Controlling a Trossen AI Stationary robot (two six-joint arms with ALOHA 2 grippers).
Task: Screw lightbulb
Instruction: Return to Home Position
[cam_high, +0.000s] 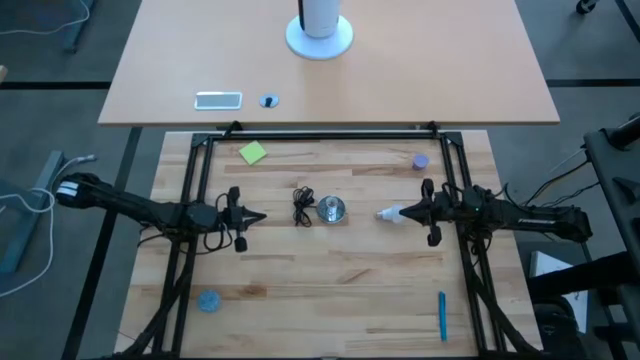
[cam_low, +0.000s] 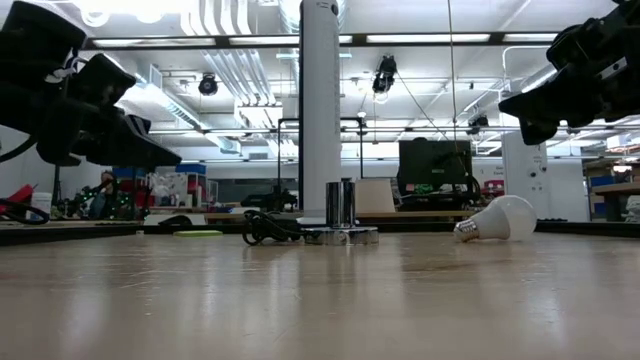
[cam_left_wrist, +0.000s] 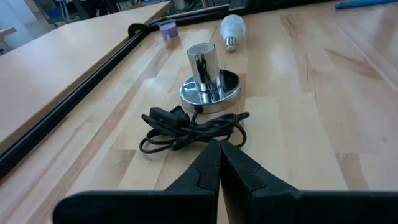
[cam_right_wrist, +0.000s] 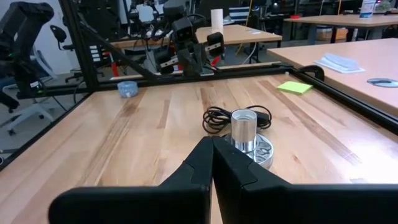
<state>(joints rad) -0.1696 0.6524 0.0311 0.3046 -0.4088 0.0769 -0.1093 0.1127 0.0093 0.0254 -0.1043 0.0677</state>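
Observation:
The whitish lightbulb (cam_high: 388, 213) lies on its side on the wooden table, right of the shiny silver socket base (cam_high: 331, 210), its narrow base pointing at the socket. It also shows in the low view (cam_low: 500, 218) and the left wrist view (cam_left_wrist: 232, 29). My right gripper (cam_high: 408, 212) is shut and empty, hovering above the bulb's rounded end; the low view shows it (cam_low: 530, 108) well clear of the bulb. The bulb is out of sight in the right wrist view. My left gripper (cam_high: 262, 216) is shut and empty, in the air left of the socket's black cord (cam_high: 303, 208).
A purple disc (cam_high: 421, 161) and a yellow-green note (cam_high: 253, 152) lie near the far edge. A blue disc (cam_high: 208, 300) and a blue pen (cam_high: 442, 315) lie near the front. A black frame (cam_high: 320, 135) borders the table.

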